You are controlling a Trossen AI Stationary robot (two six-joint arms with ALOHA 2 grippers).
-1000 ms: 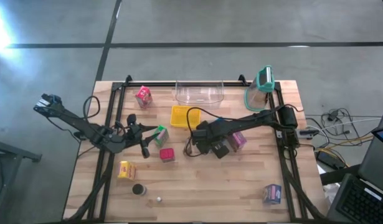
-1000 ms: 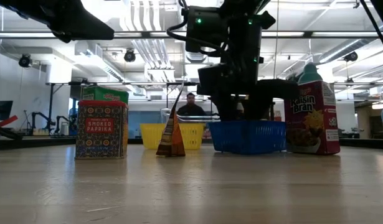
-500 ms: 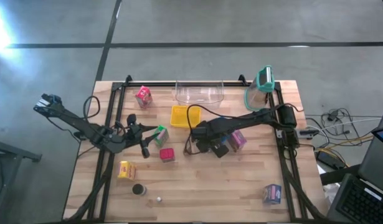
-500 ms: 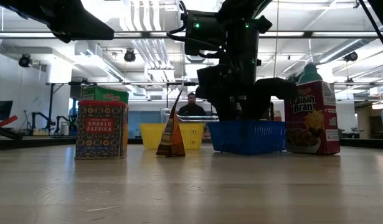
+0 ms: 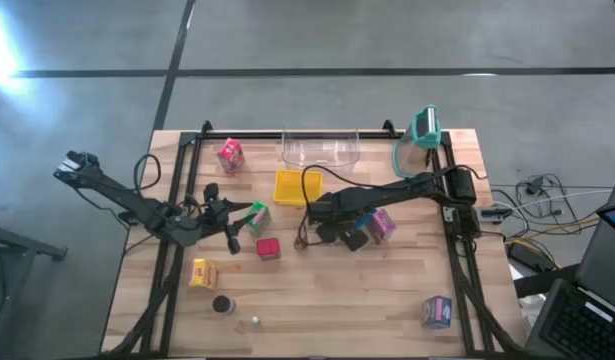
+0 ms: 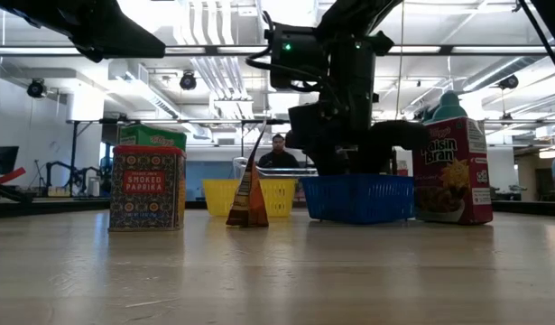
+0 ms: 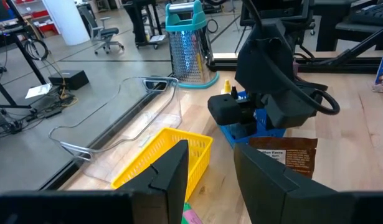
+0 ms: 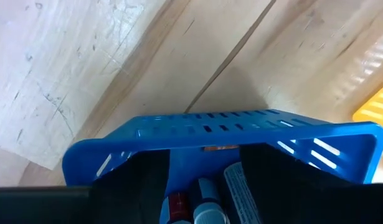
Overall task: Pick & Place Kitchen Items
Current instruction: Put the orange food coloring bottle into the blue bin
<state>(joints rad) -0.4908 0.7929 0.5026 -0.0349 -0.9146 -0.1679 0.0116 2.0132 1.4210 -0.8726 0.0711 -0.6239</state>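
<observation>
Wood shows bare across the front middle of the table (image 5: 367, 300), the widest open stretch, bounded on the left by a dark disc (image 5: 222, 304) and a white ball (image 5: 255, 321) near the front edge, and on the right by a blue-and-purple carton (image 5: 437, 311) close to the front right corner. At the far edge lies a clear tray (image 5: 320, 149), with a teal-topped grater (image 5: 418, 141) in the far right corner and a pink carton (image 5: 230, 153) further left. The right gripper (image 8: 207, 158) hangs inside the blue basket (image 8: 241, 121) near the table's middle, its jaws part open over small bottle-like pieces (image 8: 200, 193) lying in the basket, pinching none of them. A purple carton (image 5: 383, 225) stands just beside this basket on the right, and a yellow basket (image 5: 292, 187) sits close behind it, so room around the arm is tight there. The left gripper (image 5: 242, 215) waits left of centre, high above a green carton (image 5: 260, 217); its jaws do not pinch that carton. A red carton (image 5: 268, 249) stands just in front of it, and a yellow carton (image 5: 201, 272) further toward the left front.
</observation>
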